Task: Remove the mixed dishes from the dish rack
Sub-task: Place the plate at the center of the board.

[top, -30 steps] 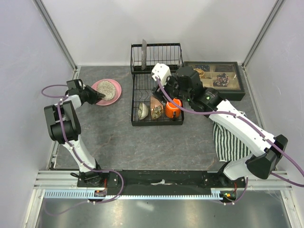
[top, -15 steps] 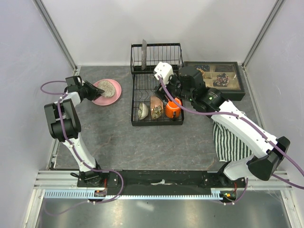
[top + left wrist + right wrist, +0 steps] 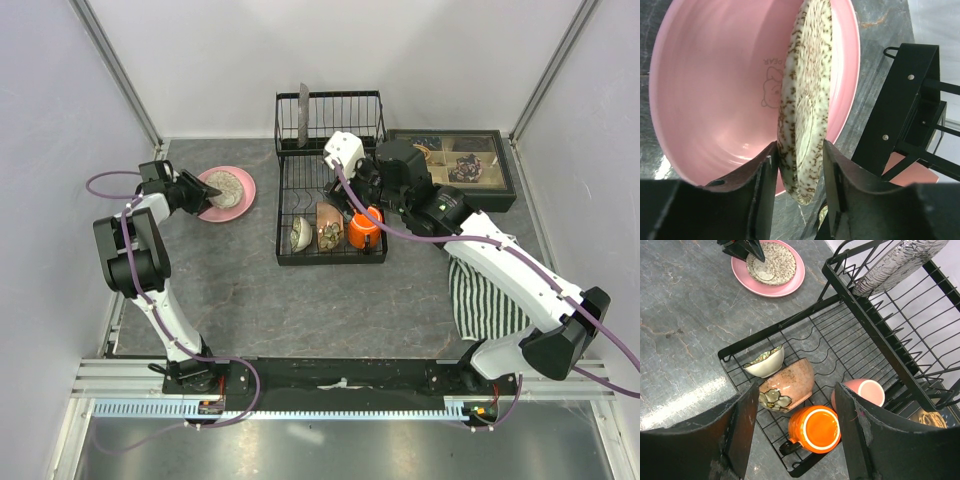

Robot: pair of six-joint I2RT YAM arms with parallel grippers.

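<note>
From above, the dish rack [image 3: 285, 225] stands mid-tabletop [image 3: 300, 310]. The pink plate [image 3: 243, 190] lies to its left with the speckled plate [image 3: 226, 188] on top.

Left wrist: my left jaws straddle the speckled plate's rim, partly open. I cannot tell whether they press it.

Right wrist: my right jaws hang wide open and empty over the rack's basket. The orange mug [image 3: 815, 429], pink mug [image 3: 865, 391], brown bowl [image 3: 790, 385] and pale bowl [image 3: 766, 365] sit in it.
</note>
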